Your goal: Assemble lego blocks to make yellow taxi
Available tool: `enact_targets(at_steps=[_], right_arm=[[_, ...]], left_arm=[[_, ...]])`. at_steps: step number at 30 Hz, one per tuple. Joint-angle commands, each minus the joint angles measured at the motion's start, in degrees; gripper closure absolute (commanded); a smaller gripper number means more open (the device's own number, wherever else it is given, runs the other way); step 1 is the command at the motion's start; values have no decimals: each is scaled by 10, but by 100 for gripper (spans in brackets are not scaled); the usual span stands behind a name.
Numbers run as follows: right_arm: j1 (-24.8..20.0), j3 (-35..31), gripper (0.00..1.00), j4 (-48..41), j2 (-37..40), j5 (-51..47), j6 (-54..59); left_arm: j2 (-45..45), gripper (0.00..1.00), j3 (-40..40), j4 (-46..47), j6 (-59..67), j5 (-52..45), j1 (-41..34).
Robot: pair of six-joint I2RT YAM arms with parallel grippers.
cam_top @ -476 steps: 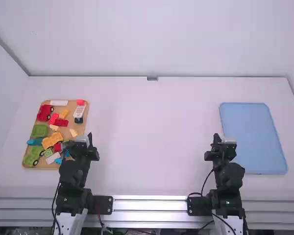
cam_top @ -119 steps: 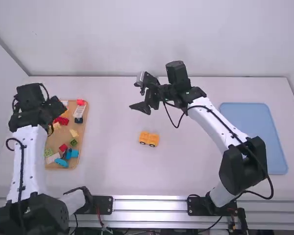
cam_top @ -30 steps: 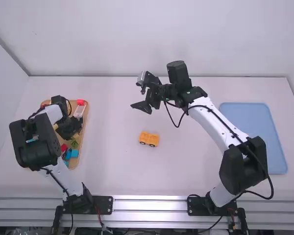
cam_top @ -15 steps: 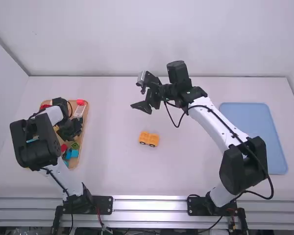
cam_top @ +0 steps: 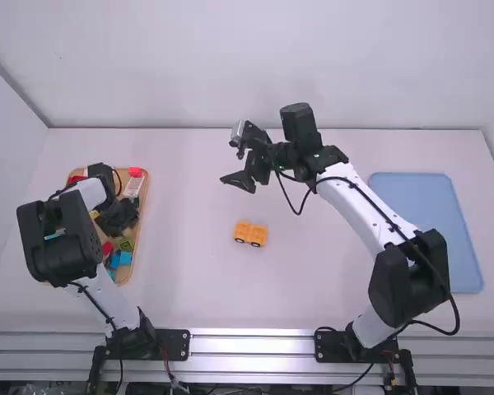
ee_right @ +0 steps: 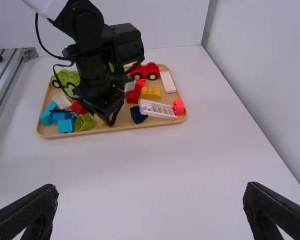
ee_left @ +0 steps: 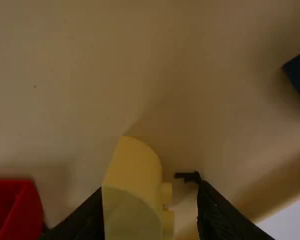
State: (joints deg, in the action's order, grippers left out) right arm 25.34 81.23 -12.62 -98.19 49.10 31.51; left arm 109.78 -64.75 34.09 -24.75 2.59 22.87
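Observation:
In the high view my left gripper (cam_top: 130, 229) is low over the wooden tray (cam_top: 121, 280) at the left. The left wrist view has a pale yellow block (ee_left: 132, 187) with side studs between the fingers of my left gripper (ee_left: 152, 212), which stands open, with a gap on the studded side. A yellow-orange wheeled base (cam_top: 250, 234) rests on the middle of the table. Beyond it my right gripper (cam_top: 232, 156) hangs above the table; in the right wrist view my right gripper (ee_right: 150, 200) is wide open and holds nothing.
In the right wrist view the tray also holds a red car (ee_right: 145, 71), a yellow block (ee_right: 150, 92), a white ladder-like piece (ee_right: 157, 109), a dark blue block (ee_right: 137, 115) and several blue and green pieces. A blue tray (cam_top: 428, 230) lies at the table's right.
The yellow-orange wheeled base has moved from the tray to mid-table, and the right arm has extended inward. Since four seconds ago the left arm has swung rightward over the tray.

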Motion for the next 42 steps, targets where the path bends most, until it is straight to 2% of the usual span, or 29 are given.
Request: enact_targets(at_steps=[1,2,8,10,13,16,22,23,28,33,38,40,42], right_arm=[[-2,-3,2,-1,-1,4,-1],[-2,-3,1,0,-1,4,-2],[-2,-3,1,0,-1,5,-2],[-2,-3,1,0,-1,5,-2],[-3,-3,1,0,-1,5,-2],[-9,-3,1,0,-1,-3,-14],[-31,-3,1,-3,-1,-7,-47],[-39,-3,1,-10,-1,5,-47],[-59,-3,1,-42,-1,40,-43],[-68,-3,2,-87,-1,44,-28],[-79,-7,2,-149,-1,108,74],[-88,-16,2,-145,-1,126,80],[-109,-53,2,-99,-1,146,48]], left_arm=[[7,62,14,0,3,-1,-4],[7,68,14,0,-2,0,-4],[6,78,10,-2,-2,0,-3],[-1,91,4,2,19,-1,-4],[-29,96,2,9,19,0,-4],[-82,96,7,16,17,-2,-4],[-254,96,45,-5,50,-23,-26],[-312,95,72,-46,94,-66,-53],[-421,98,156,-176,208,-150,-153],[-457,98,212,-273,260,-155,-246],[-441,98,237,-357,282,-155,-308],[-429,98,238,-379,282,-155,-317],[-411,98,238,-405,282,-155,-325]])
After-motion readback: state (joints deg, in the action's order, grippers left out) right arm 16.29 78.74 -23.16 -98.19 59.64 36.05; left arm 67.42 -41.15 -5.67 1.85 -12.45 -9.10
